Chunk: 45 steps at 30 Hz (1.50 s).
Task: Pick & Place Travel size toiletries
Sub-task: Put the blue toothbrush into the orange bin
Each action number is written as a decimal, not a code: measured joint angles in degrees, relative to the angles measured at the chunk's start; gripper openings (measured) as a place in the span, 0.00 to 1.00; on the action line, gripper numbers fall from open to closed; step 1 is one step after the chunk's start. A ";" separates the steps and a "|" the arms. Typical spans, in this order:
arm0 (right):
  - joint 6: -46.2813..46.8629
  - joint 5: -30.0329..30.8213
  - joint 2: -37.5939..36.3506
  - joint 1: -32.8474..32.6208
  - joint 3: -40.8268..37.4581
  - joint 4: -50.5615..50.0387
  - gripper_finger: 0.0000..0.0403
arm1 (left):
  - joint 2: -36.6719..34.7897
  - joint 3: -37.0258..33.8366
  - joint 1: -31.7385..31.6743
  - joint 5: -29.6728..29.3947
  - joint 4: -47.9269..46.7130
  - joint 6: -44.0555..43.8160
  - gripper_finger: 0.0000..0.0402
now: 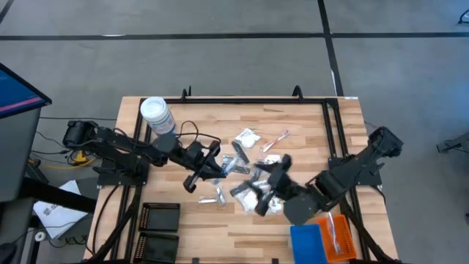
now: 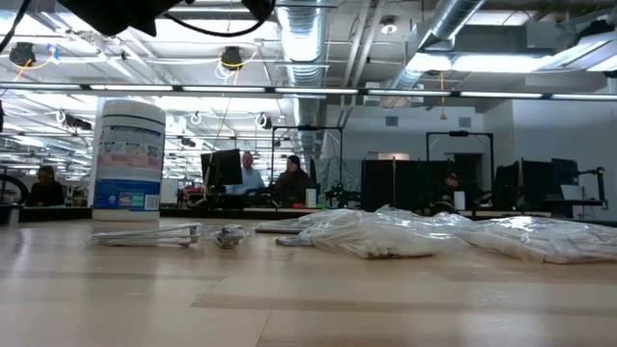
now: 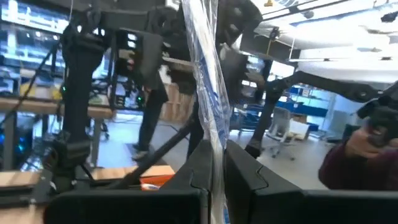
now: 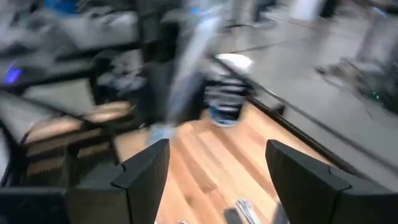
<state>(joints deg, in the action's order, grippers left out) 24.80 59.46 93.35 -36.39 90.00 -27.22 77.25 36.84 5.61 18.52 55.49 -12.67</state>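
Toothbrush (image 3: 208, 93), blue in its clear wrap, is pinched tight in the left gripper (image 1: 209, 170) at the middle of the high view, lifted clear to carry. Right gripper (image 1: 265, 176) hangs spread wide over the pile of toiletries (image 1: 253, 176).

A white jar (image 2: 130, 160) stands upright towards the bench's (image 2: 289, 299) left edge, clear-wrapped pieces (image 2: 164, 234) well away from it, crinkly white sachets (image 2: 434, 234) heaped around the middle.
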 joint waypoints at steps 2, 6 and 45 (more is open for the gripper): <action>-9.62 -3.79 1.66 -0.39 -0.92 10.64 0.64 | -0.02 0.02 1.04 -0.78 0.35 2.15 0.02; -20.05 -5.80 1.45 -1.28 -5.63 30.88 0.64 | -0.02 0.02 3.31 -1.23 2.68 3.66 0.02; -16.98 -34.53 -7.70 18.05 -30.71 63.02 0.64 | 0.04 0.38 3.00 -18.09 2.03 3.76 0.02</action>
<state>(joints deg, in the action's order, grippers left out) 7.82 24.92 85.65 -18.33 59.29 35.80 77.30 37.23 8.61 0.44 57.52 -8.91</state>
